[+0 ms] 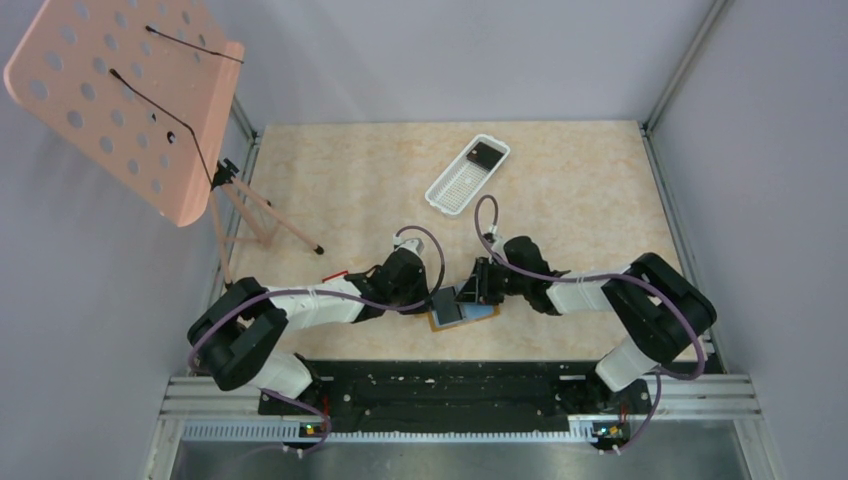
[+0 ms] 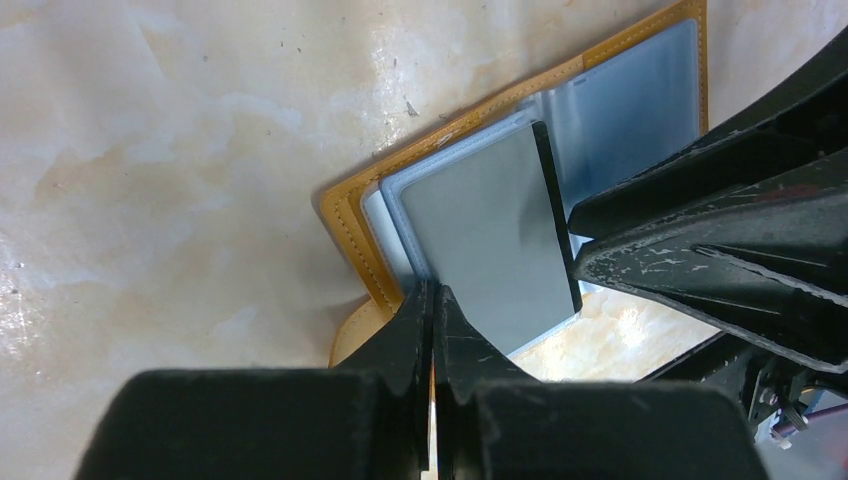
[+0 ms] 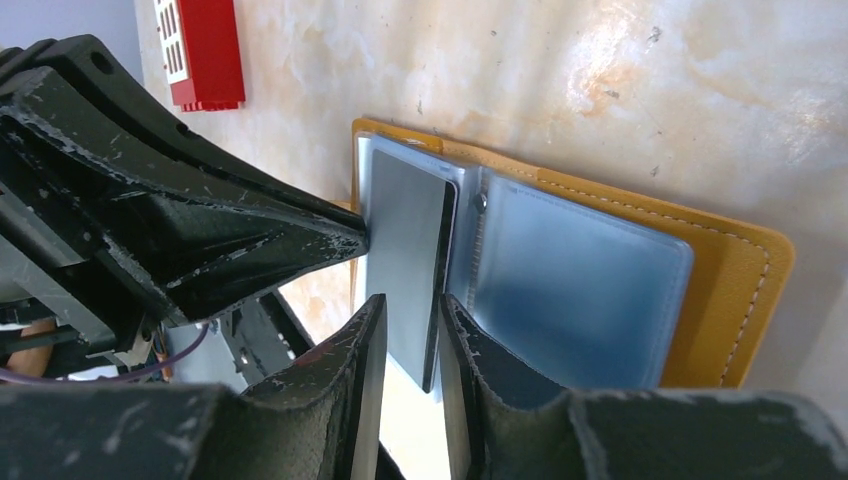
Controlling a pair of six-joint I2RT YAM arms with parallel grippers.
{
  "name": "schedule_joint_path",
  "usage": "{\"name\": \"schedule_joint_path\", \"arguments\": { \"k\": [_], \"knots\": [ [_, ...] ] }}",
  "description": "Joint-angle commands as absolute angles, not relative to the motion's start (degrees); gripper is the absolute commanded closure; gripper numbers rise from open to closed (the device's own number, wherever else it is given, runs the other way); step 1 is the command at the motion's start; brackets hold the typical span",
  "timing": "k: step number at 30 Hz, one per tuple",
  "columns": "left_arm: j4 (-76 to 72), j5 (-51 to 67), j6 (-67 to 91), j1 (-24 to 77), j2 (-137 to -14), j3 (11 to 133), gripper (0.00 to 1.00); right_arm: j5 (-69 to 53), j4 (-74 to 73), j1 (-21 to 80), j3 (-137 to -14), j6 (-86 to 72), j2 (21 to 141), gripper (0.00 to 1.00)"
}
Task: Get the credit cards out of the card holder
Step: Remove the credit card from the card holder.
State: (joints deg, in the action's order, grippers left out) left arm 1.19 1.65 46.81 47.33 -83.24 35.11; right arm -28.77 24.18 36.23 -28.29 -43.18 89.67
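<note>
The tan card holder (image 1: 482, 316) lies open near the table's front edge, its blue-grey sleeves (image 3: 570, 290) facing up. A grey credit card (image 2: 490, 240) sticks partly out of the left sleeve and is raised off the table. My left gripper (image 2: 433, 295) is shut on the holder's tan edge (image 2: 350, 225) beside that sleeve. My right gripper (image 3: 412, 335) stands narrowly open from the other side, with the card's (image 3: 405, 230) free corner between its fingers. In the top view both grippers (image 1: 437, 303) (image 1: 468, 297) meet over the holder.
A white slotted tray (image 1: 467, 173) with a dark item in it lies at the back. A pink perforated stand (image 1: 130, 100) on a tripod stands at the left. A small red block (image 3: 205, 50) lies near the left arm. The metal rail (image 1: 460, 395) is close in front of the holder.
</note>
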Motion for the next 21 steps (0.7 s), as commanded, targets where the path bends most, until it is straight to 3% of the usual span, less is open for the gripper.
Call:
{"name": "schedule_joint_path", "arguments": {
  "k": [1,17,21],
  "knots": [
    [0.5,0.5,46.5,47.5,-83.6,33.5,1.0,-29.8,27.4,37.2,-30.7,-43.3,91.2,0.75],
    [0.5,0.6,46.5,47.5,-84.0,33.5,1.0,-30.7,29.3,37.4,-31.2,-43.8,93.0,0.83],
    [0.7,0.5,46.4,47.5,-84.1,33.5,1.0,-30.7,29.7,37.5,-30.9,-43.8,93.0,1.0]
  ]
}}
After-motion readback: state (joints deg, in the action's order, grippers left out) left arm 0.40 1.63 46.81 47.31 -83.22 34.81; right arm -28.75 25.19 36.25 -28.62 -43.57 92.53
